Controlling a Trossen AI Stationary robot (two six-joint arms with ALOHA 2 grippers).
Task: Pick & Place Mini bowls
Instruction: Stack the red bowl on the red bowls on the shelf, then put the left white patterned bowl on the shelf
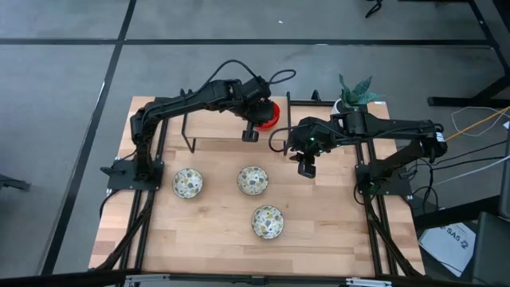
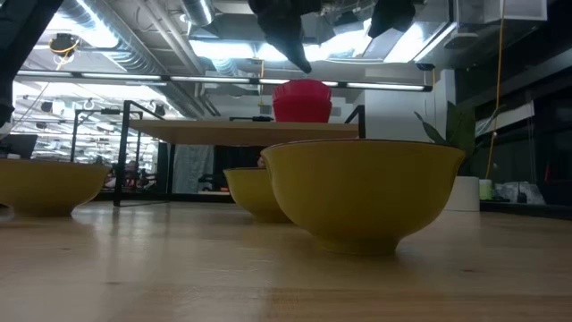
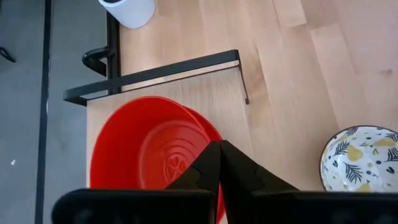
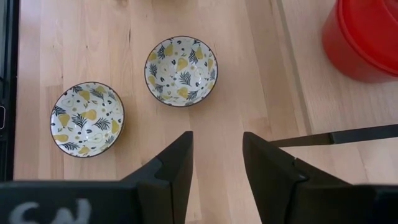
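Three patterned bowls (image 1: pixel 188 182) (image 1: pixel 253 180) (image 1: pixel 268 222) lay on the surface (image 1: pixel 207 239); one red bowl stack (image 1: pixel 269 114), count within unclear; one potted plant (image 1: pixel 353 92); two robot arms.

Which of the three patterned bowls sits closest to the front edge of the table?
The patterned bowl at the right; the other two bowls lie side by side farther back.

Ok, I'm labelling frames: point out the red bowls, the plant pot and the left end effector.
red bowls (image 3: pixel 146 149), left wrist view, inner floor.
plant pot (image 3: pixel 130 11), left wrist view, white wall.
left end effector (image 3: pixel 220 163), left wrist view, between shut fingertips.
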